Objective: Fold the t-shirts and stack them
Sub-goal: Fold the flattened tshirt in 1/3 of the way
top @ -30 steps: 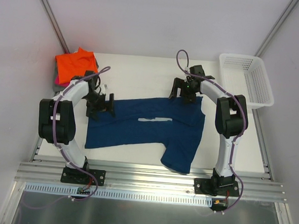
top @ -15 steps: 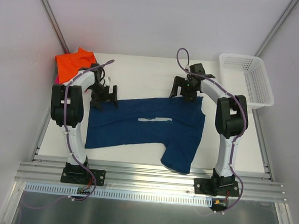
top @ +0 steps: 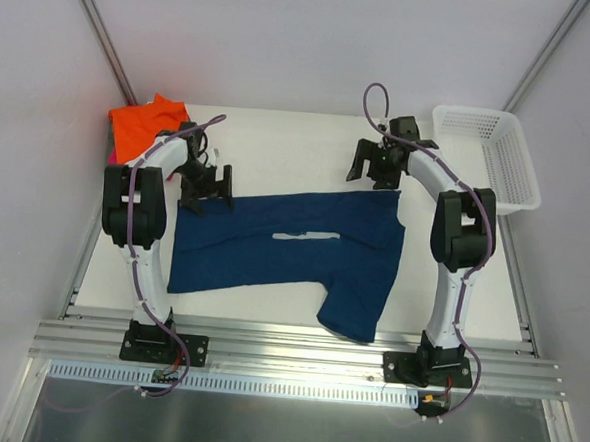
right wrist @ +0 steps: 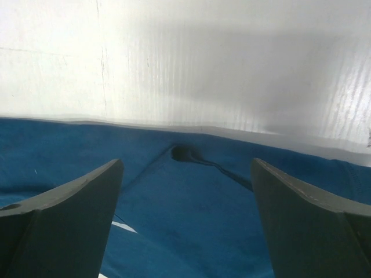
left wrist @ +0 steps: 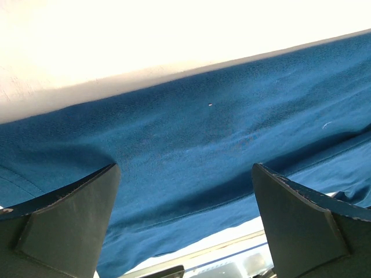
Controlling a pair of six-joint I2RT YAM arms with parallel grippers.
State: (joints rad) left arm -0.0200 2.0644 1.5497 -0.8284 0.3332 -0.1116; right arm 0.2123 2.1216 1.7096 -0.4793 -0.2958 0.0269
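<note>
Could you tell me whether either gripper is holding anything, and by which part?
Nothing: the left gripper and right gripper stand open at the shirt's far edge.

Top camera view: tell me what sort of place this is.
Probably a robot lab cell, not a home: a left arm and right arm bolted to an aluminium rail, plain white panels enclosing a white table, with a navy t-shirt laid out on it.

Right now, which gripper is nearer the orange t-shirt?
Left. The left gripper hovers beside the orange t-shirt, over a corner of the navy t-shirt; the right gripper is across the table, nearer the white basket.
</note>
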